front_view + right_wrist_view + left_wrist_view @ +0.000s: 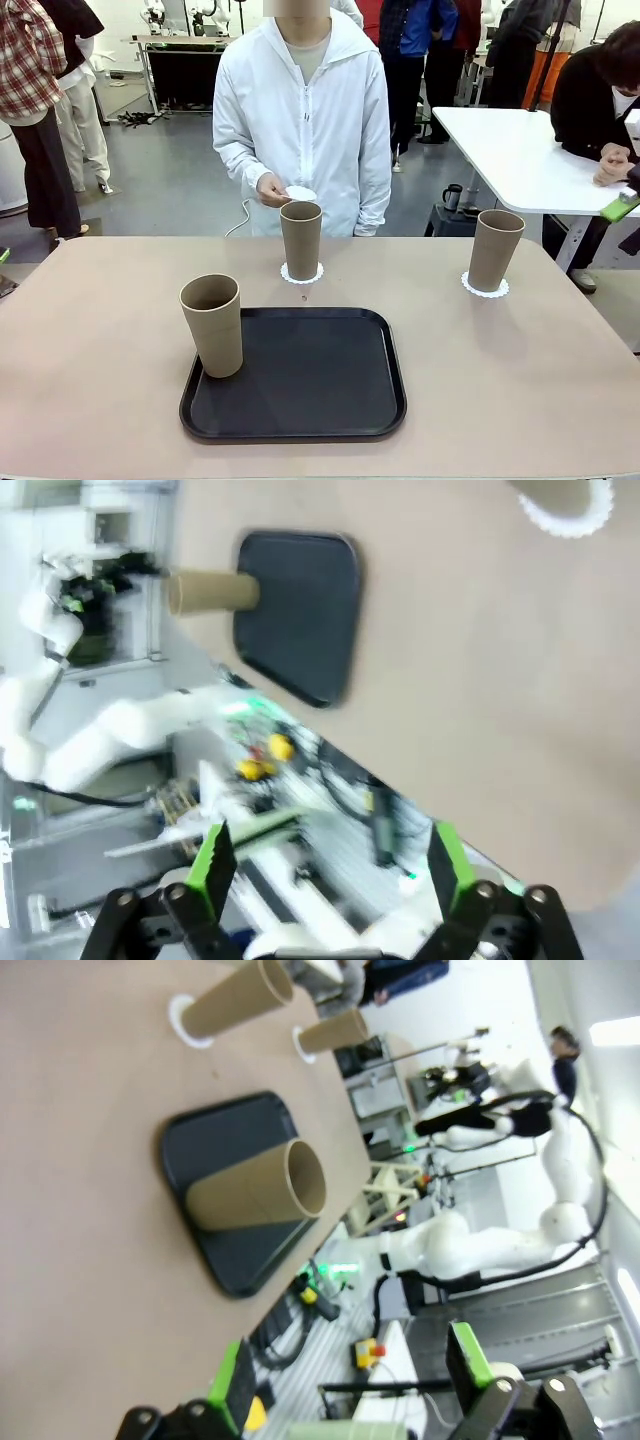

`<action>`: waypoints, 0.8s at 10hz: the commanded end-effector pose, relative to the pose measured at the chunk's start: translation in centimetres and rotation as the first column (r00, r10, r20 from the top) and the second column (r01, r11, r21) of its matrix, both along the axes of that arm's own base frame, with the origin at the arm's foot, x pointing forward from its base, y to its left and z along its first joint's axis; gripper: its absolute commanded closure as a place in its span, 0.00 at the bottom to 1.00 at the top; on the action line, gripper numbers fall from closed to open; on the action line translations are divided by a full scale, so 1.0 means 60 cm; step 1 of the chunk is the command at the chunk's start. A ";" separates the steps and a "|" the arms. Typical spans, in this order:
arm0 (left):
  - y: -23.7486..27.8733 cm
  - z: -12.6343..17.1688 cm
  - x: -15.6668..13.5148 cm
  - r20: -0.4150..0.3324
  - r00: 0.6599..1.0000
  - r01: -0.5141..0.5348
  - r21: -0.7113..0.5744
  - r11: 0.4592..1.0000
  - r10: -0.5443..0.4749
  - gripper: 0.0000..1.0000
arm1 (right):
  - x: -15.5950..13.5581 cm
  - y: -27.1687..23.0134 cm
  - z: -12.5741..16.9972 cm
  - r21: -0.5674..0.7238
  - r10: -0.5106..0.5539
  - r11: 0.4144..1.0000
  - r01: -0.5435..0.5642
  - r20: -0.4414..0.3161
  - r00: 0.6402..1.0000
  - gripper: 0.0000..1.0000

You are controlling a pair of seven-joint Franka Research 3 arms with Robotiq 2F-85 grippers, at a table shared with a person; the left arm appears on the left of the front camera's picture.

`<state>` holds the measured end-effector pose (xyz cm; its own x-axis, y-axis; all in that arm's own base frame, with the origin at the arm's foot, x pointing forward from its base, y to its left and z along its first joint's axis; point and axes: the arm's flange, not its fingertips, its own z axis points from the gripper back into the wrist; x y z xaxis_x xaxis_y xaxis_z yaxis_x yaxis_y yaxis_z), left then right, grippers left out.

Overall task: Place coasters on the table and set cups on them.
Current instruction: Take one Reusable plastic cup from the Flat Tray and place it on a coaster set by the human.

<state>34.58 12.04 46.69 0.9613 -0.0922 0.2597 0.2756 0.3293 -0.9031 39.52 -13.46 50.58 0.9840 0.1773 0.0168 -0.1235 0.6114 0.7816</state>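
Middle cup [301, 240] stood on a coaster [301, 273] on the bench [100, 350]; right cup [496, 250] likewise on its own coaster [485, 287]. Third cup [212, 325] sat upright on the black tray [320, 380], at its left edge, no coaster under it. Person's hand [272, 190] held the last coaster [300, 193] beyond the far edge. Left claw [350, 1380] and right claw [330, 870] both spread wide, empty, well apart from the cups. Judged: cup light, stiff, matte, tippy when tall; take around mid wall, gently. Coaster thin, floppy, creases easily
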 end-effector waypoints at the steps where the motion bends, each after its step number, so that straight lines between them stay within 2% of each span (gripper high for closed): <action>1: 0.000 0.003 -0.001 0.007 1.000 -0.001 -0.007 1.000 0.001 0.00 | 0.031 -0.065 -0.039 0.200 -0.169 0.964 0.173 -0.036 0.985 0.00; 2: 0.000 0.003 -0.001 0.007 1.000 -0.001 -0.007 1.000 0.001 0.00 | 0.033 -0.093 -0.055 0.215 -0.192 0.956 0.201 -0.062 0.979 0.00; 5: 0.000 0.003 -0.001 0.007 1.000 -0.001 -0.007 1.000 0.001 0.00 | 0.031 -0.180 -0.051 0.311 -0.292 0.910 0.275 0.009 0.956 0.00; 8: 0.000 0.003 -0.001 0.007 1.000 -0.001 -0.007 1.000 0.001 0.00 | 0.031 -0.238 -0.065 0.330 -0.330 0.887 0.323 -0.037 0.943 0.00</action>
